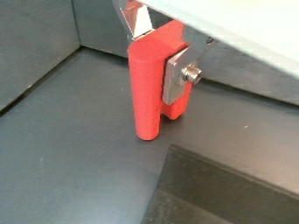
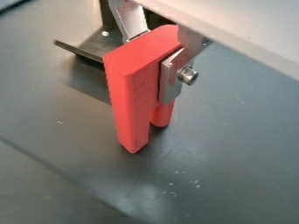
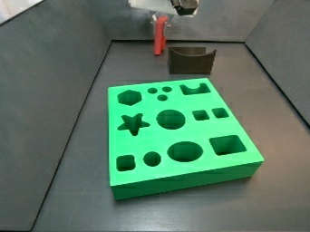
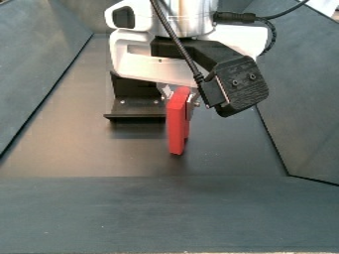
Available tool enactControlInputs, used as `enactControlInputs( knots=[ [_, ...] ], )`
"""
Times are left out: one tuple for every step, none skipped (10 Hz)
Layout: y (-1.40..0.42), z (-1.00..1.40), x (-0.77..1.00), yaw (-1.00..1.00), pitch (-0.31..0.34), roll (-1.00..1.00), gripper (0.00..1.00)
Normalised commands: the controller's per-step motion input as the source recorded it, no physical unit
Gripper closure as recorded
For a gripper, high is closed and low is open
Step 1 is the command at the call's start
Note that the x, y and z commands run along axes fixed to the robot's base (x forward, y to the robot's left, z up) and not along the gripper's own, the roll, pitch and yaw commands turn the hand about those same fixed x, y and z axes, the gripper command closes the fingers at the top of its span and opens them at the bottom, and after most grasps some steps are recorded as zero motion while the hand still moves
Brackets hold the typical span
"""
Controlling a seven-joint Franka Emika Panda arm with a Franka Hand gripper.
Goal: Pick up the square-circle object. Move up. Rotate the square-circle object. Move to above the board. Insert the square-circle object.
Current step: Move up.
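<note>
Dark matte bench (image 3: 72,136), grey walls. Held upright off bench: smooth red square-circle object (image 4: 176,123), clamped in pincer (image 2: 158,59). Thick green board (image 3: 179,136) with cut-outs well apart; dark holder (image 3: 190,60) behind.

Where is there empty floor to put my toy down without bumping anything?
Bare dark floor runs along both long sides of the green board, between it and the grey walls, and in a thin strip in front of it. The back is crowded: the end effector holds the red peg upright beside the dark holder.
</note>
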Motion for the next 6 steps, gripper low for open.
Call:
enactControlInputs(
  knots=[
    [0.00,0.83,0.00,0.00,0.000,0.00,1.00],
    [0.04,0.88,0.02,-0.02,-0.020,0.01,1.00],
    [0.02,0.71,-0.03,-0.03,0.024,0.02,1.00],
    [0.02,0.61,-0.03,-0.03,0.039,0.03,1.00],
    [0.01,0.40,-0.03,-0.03,0.051,0.05,1.00],
    [0.00,0.19,-0.02,-0.02,0.061,0.07,1.00]
  ],
)
